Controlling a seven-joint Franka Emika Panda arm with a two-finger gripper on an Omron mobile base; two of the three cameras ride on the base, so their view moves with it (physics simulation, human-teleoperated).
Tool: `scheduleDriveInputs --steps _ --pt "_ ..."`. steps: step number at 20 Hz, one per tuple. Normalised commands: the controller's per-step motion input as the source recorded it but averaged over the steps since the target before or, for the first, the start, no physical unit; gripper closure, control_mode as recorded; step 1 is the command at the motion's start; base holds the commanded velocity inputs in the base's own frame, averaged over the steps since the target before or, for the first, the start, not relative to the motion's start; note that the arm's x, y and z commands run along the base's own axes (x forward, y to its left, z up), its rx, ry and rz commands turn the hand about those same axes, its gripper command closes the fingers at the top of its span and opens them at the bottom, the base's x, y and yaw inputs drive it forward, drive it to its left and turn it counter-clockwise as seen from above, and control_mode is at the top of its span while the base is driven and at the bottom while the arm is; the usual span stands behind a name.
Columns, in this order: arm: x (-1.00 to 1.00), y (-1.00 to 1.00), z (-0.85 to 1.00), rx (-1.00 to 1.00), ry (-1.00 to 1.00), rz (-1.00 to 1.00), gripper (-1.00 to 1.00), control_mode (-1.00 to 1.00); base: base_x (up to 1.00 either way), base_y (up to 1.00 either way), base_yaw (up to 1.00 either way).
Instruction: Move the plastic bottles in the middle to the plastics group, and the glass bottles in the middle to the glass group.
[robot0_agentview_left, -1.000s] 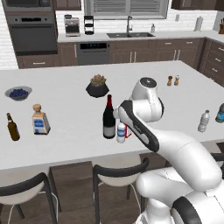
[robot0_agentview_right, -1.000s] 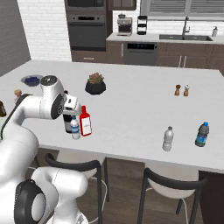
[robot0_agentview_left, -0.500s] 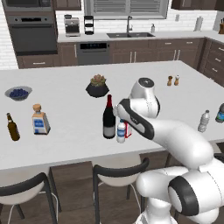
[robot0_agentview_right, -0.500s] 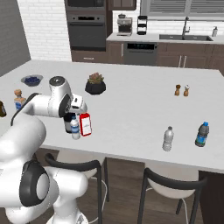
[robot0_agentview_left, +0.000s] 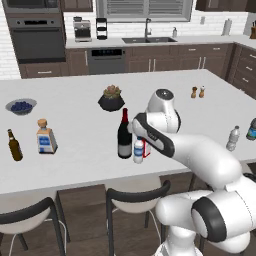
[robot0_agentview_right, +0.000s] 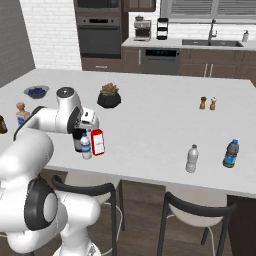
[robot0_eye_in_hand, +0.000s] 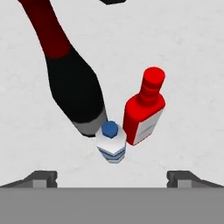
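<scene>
Plastic bottles, middle cluster: one small clear water bottle (robot0_eye_in_hand: 111, 142) with a blue cap, standing near the front edge of the white island counter (robot0_agentview_left: 75, 150).

Glass bottles, middle cluster: two. One tall dark wine bottle (robot0_agentview_left: 124, 135) with a red foil neck; one shorter red bottle (robot0_agentview_right: 97, 142). In the hand view its cap looks red. All three stand upright and close together, the water bottle in front of the gap between the other two and touching or almost touching both; which, cannot be told.

Plastics group, right end of the counter: two. One clear water bottle (robot0_agentview_right: 192, 159); one dark blue-green bottle (robot0_agentview_right: 229, 153) just beside it.

Glass group, left end of the counter: two. One slim brown beer bottle (robot0_agentview_left: 14, 145); one squat clear bottle with blue label (robot0_agentview_left: 45, 136) and a cork stopper.

Other items: one grey bowl of blue fruit (robot0_agentview_left: 20, 106); one potted plant (robot0_agentview_left: 111, 98); two small shakers (robot0_agentview_left: 197, 92).

Gripper (robot0_eye_in_hand: 112, 177): poised above the middle cluster, looking down on it. The water bottle's cap lies between the two finger tips (robot0_eye_in_hand: 41, 177) and a little beyond them, roughly centred. Jaws spread wide, well clear of the bottle on both sides, holding and touching nothing.
</scene>
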Motion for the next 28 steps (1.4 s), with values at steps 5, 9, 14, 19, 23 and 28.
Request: scheduleDriveInputs --steps 5,9,14,19,23,28 --pt "0.18 0.01 -0.28 0.0 0.0 0.0 -1.0 -1.0 0.0 0.0 0.0" --pt "0.07 0.0 -0.21 0.0 0.0 0.0 -1.0 -1.0 0.0 0.0 0.0" --pt "0.05 0.0 -0.19 0.0 0.0 0.0 -1.0 -1.0 0.0 0.0 0.0" --pt "0.18 0.0 -0.09 0.0 0.0 0.0 -1.0 -1.0 0.0 0.0 0.0" --pt "0.14 0.0 -0.17 0.0 0.0 0.0 -1.0 -1.0 0.0 0.0 0.0" --pt "0.01 0.0 -0.16 0.0 0.0 0.0 -1.0 -1.0 0.0 0.0 0.0"
